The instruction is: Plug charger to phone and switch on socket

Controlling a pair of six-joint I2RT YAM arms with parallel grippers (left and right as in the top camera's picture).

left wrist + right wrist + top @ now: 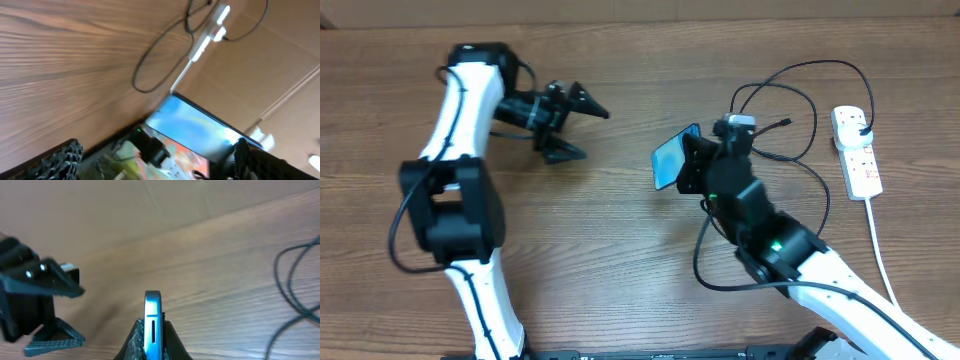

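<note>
The right jaws are clamped on the phone (153, 322), which is held on edge (screen lit). The left jaws are spread apart and empty, well to the left of the phone. The charger (820, 63) is looped on the table (620, 260) just right of the phone. The socket (861, 165) lies farther right, with the white plug seated in it.
</note>
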